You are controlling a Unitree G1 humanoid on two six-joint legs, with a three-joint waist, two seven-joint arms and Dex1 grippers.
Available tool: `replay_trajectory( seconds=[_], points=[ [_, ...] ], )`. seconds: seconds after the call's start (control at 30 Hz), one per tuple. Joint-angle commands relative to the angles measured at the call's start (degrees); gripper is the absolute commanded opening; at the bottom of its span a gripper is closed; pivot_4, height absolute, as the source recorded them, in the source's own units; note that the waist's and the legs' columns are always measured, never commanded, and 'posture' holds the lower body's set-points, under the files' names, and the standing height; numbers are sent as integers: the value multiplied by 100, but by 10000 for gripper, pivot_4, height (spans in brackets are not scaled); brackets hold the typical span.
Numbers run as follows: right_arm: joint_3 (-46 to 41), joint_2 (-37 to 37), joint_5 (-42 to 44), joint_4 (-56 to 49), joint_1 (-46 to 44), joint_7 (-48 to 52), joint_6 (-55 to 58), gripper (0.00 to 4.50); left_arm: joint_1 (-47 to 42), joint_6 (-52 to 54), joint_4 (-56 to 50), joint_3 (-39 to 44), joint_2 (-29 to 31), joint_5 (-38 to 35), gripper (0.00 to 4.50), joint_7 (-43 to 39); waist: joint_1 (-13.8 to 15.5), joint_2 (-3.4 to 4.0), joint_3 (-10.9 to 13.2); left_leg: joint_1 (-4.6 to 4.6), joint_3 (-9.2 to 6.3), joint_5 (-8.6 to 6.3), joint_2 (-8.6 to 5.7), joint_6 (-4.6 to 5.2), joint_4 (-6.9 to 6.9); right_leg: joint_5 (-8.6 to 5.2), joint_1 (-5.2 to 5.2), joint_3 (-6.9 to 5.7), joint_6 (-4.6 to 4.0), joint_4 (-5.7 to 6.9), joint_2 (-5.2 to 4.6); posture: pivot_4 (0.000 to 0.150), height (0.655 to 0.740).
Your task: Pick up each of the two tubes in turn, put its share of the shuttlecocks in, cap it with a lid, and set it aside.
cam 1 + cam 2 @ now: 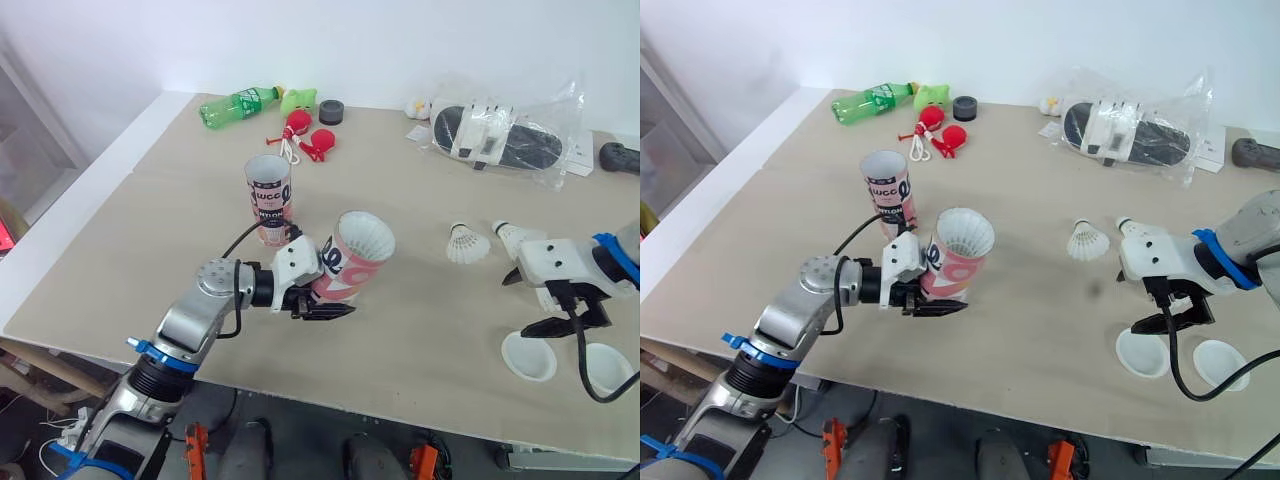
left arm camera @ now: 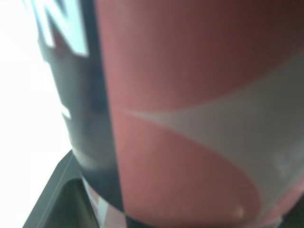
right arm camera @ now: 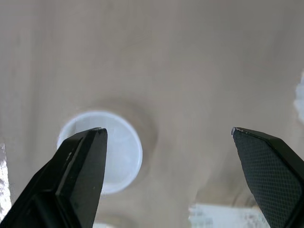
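Left gripper (image 1: 330,308) pinches pink-and-white cardboard tube (image 1: 352,268) low down, tilted. Right gripper (image 3: 168,135) spread wide over white round plastic lid (image 3: 122,153). Lid looks light, thin, slippery; grab by rim.

Two tubes (image 1: 268,195) (image 1: 347,268), two lids (image 1: 528,357) (image 1: 615,362), three loose shuttlecocks (image 1: 467,243) (image 1: 508,233), one green bottle (image 1: 238,106), one bag (image 1: 500,135)
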Motion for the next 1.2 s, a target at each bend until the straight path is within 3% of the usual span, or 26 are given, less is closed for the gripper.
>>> replay_trajectory(
  seconds=[0.03, 0.6, 0.7, 0.93, 0.97, 1.2],
  points=[
    [-64, -41, -205, 143, 58, 204, -128, 44898, 54, -466, 149, 27, -260, -105, 30190, 188, -14, 1, 1, 0, 2, 1, -2, -1, 4, 3, 0, 4, 5, 0, -2, 1500, 7400],
    [-8, 811, -913, 933, 250, -199, -273, 44898, 494, -2020, 1536, -200, -674, 228, 30190, 338, -39, 2, -3, 28, -15, 13, -3, -17, 10, 15, 33, 2, 5, 4, 5, 1500, 7400],
    [21, 958, -993, 1081, 192, -221, -276, 36738, 500, -2103, 1668, -193, -704, 227, 30190, 353, -45, -2, -2, 48, -19, 14, -2, -18, 14, 22, 52, 3, 4, 4, 9, 1500, 7400],
    [14, 1151, -1033, 1117, 124, -155, -218, 2954, 493, -2242, 1862, -162, -733, 247, 30190, 399, -54, -31, -8, 91, -29, 18, -3, -20, 15, 30, 87, 6, 0, 3, 15, 1500, 7400],
    [12, 1157, -1032, 1120, 125, -143, -219, 612, 489, -2247, 1869, -162, -736, 247, 30190, 397, -53, -31, -7, 100, -31, 19, -5, -20, 16, 34, 94, 9, 1, 3, 15, 1500, 7400],
    [0, 1193, -1042, 1169, 100, -88, -300, 612, 459, -2290, 1919, -112, -737, 248, 30190, 435, -50, -31, -7, 107, -38, 22, -5, -19, 14, 32, 106, 7, 2, 3, 19, 1500, 7400]
  ],
)
